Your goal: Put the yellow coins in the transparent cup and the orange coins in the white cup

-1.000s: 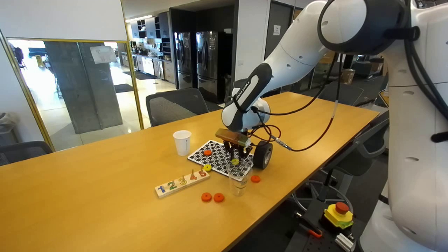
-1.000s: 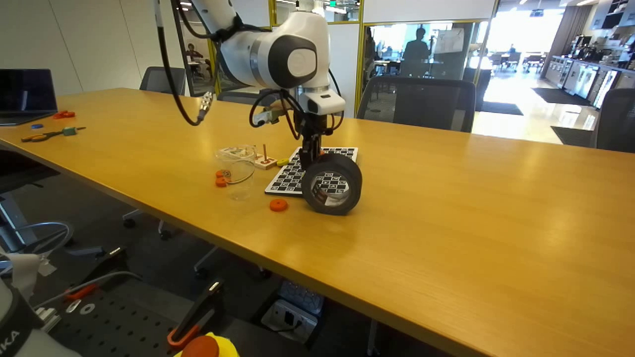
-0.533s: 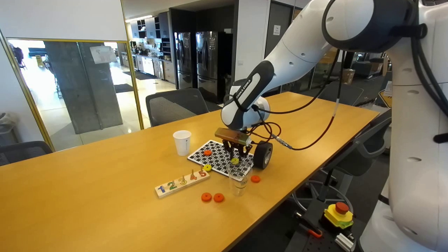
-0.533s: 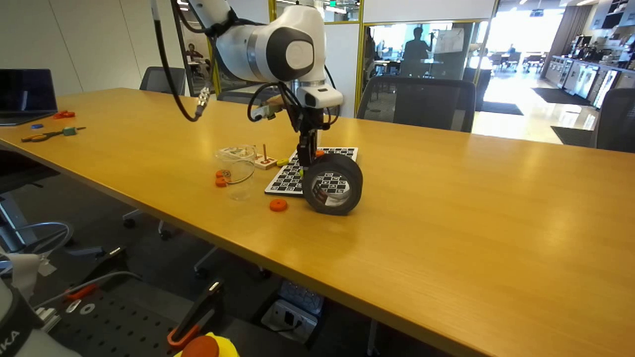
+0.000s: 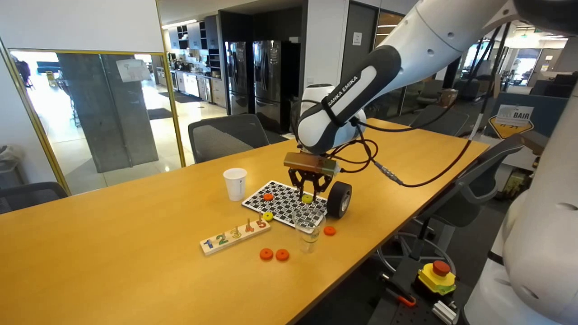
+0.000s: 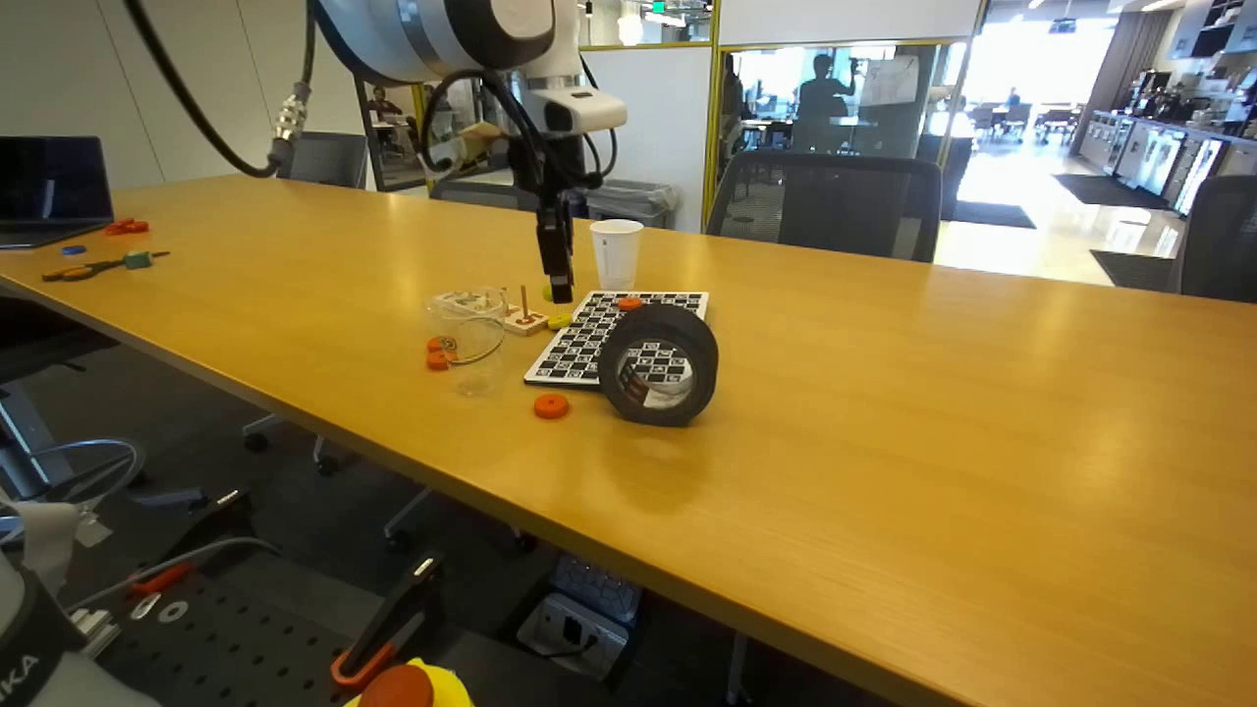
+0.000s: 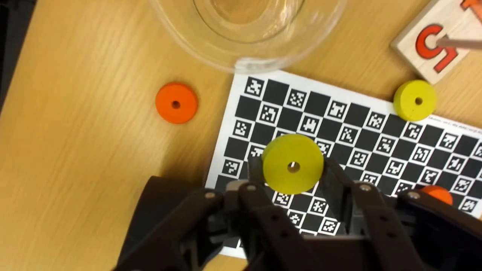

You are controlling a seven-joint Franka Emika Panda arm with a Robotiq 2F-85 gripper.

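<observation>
1. The gripper [image 5: 307,197] is clamped on a yellow coin [image 7: 292,154], squeezing opposite sides of its rim and holding it up off the checkered board [image 5: 284,207]. The transparent cup [image 5: 309,232] stands upright nearby, not touching the coin.

2. Feel-wise, I'd guess painted wood or plastic: light, stiff, pretty hard to break with a normal squeeze. Surface looks smooth though, so it could be a bit slippery.

3. Best place to grab is right there imo, straight across the diameter on the side wall. The rim's curved, so contact is probably narrow, and an off-centre pinch might let it squirt out. Same deal for the other yellow coin [image 7: 408,101], at the checkered board's edge beside the number peg board [image 5: 232,237].

4. Direction: the flat face with the hole is roughly square to the wrist view, so I'd call the hole's axis close to vertical. Can't tell about a slight tilt.

5. No long axis really. It's a disc, same width every way across the face, thickness being the short way. Spinning it shouldn't matter for the drop; it just needs to get over the cup's mouth.
</observation>
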